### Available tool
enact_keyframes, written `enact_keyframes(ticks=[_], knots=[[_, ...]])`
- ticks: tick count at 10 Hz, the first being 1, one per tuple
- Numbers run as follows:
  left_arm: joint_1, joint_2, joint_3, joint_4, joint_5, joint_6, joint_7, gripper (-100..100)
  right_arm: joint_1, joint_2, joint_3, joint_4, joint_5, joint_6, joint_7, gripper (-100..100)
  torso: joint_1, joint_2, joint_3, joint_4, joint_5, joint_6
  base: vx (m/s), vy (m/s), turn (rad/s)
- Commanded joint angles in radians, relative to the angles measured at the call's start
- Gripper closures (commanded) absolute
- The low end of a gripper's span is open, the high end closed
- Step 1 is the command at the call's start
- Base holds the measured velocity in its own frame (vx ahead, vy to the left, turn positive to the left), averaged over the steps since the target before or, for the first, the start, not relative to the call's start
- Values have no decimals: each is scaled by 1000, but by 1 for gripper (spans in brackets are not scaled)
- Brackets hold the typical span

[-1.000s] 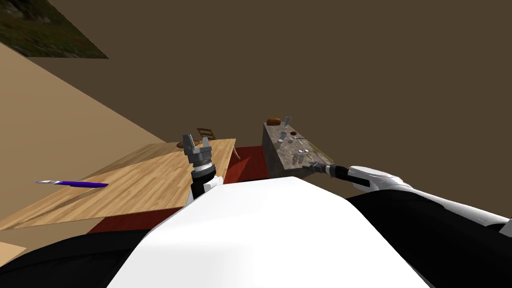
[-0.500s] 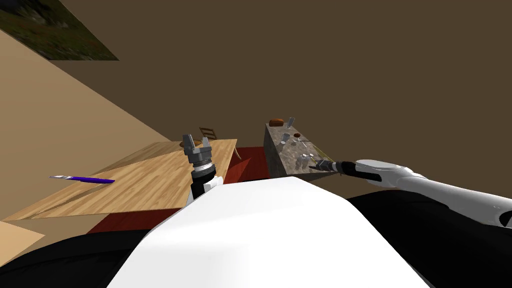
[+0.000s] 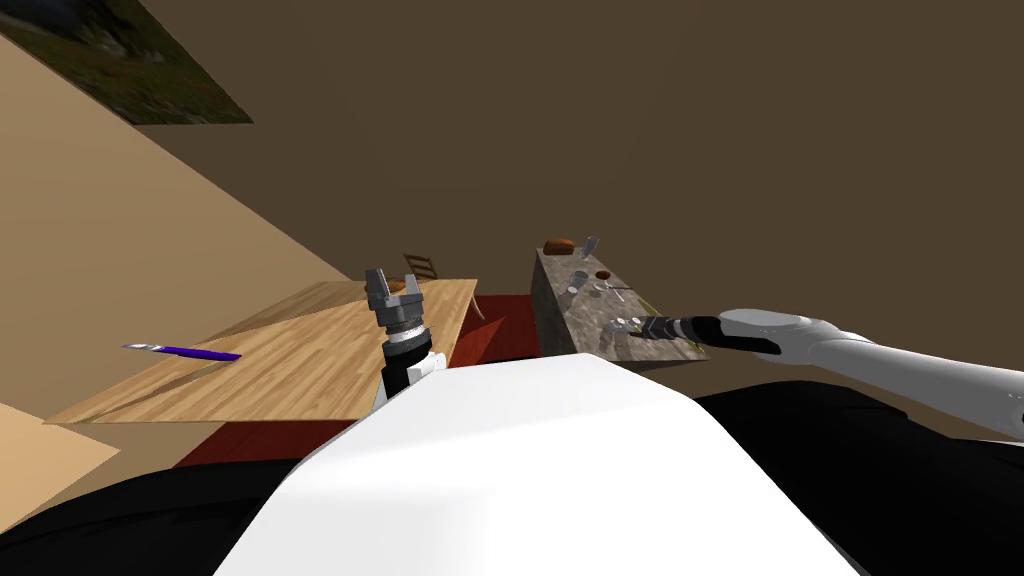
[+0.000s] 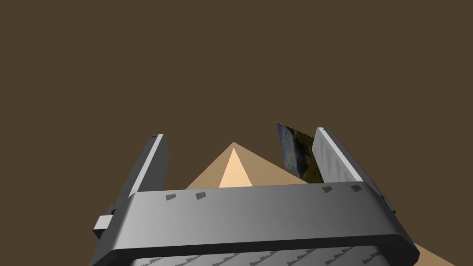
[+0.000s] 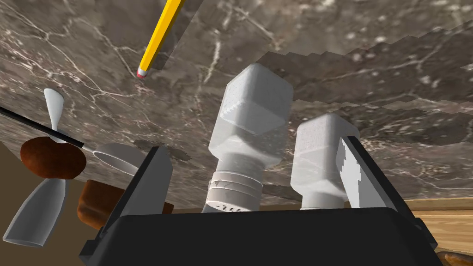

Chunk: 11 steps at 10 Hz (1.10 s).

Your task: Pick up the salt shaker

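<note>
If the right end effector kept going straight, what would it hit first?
Probably the white shaker between the open fingers of the right end effector; a second shaker beside it, close to one finger, might get clipped too. Depth is unclear.

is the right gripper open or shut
Open. In the right wrist view, the right gripper has its fingers standing wide apart, with the larger shaker between them, not pressed.

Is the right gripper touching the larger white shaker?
Apart. Right wrist view: marble countertop shows between the larger white shaker and the open fingers of the right gripper.
</note>
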Motion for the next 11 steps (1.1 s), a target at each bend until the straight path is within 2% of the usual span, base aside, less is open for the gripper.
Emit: enact_keyframes(ticks=[1, 2, 3, 5, 6, 7, 11], knots=[[0, 0, 0, 0, 0, 0, 0, 0, 0, 0, 0, 0, 0, 0, 0, -100, 0, 0, 0, 0, 0, 0, 23, 7, 1], [0, 0, 0, 0, 0, 0, 0, 0, -3, 0, 2, 2, 2, -2, 0, 0, 0, 3, 1, 1, 0, 0, 6, 1, 1], [0, 0, 0, 0, 0, 0, 0, 0, -3, 21, 16, -4, 8, 32, -13, -100, -1, 4, 2, 1, 0, 0, -10, -17, 165], [0, 0, 0, 0, 0, 0, 0, 0, -4, 37, 28, -8, 13, 58, -24, -100, -3, 6, 4, 1, -1, 0, -29, -41, 148], [0, 0, 0, 0, 0, 0, 0, 0, -13, 32, 28, -3, 16, 44, -22, -100, -4, 7, 4, 2, -1, 0, -14, -22, 33], [0, 0, 0, 0, 0, 0, 0, 0, -14, 33, 30, -4, 17, 48, -24, 100, -3, 6, 4, 2, -1, 1, 0, 0, 0], [0, 0, 0, 0, 0, 0, 0, 0, -13, 34, 29, -4, 16, 47, -25, 100, -1, 5, 3, 1, 0, 0, 0, 0, 0]])
